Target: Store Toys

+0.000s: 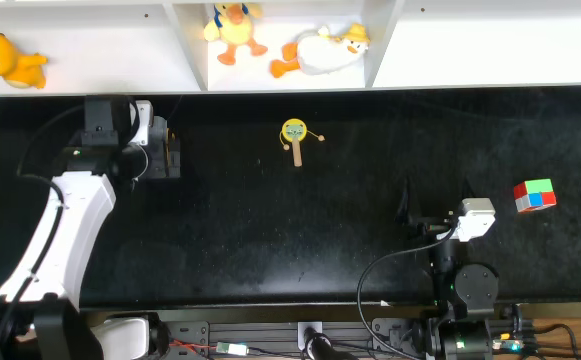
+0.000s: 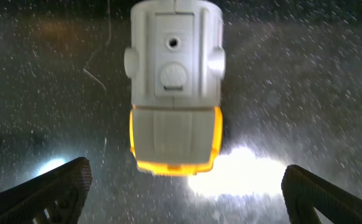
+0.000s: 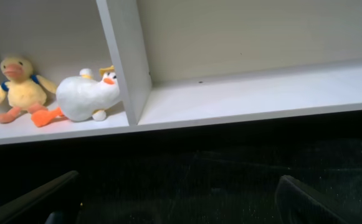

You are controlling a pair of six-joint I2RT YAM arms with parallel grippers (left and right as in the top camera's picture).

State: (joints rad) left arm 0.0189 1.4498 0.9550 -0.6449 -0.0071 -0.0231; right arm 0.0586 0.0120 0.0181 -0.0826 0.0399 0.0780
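Left wrist view: white-and-yellow toy (image 2: 176,87) at frame centre, long axis running up-frame, lies squarely ahead of left gripper (image 2: 185,171), jaws spread, nothing pinched

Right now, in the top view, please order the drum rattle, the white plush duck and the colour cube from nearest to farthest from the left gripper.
1. The drum rattle, on the mat, right of the left gripper.
2. The white plush duck, in the middle shelf compartment.
3. The colour cube, far right on the mat.
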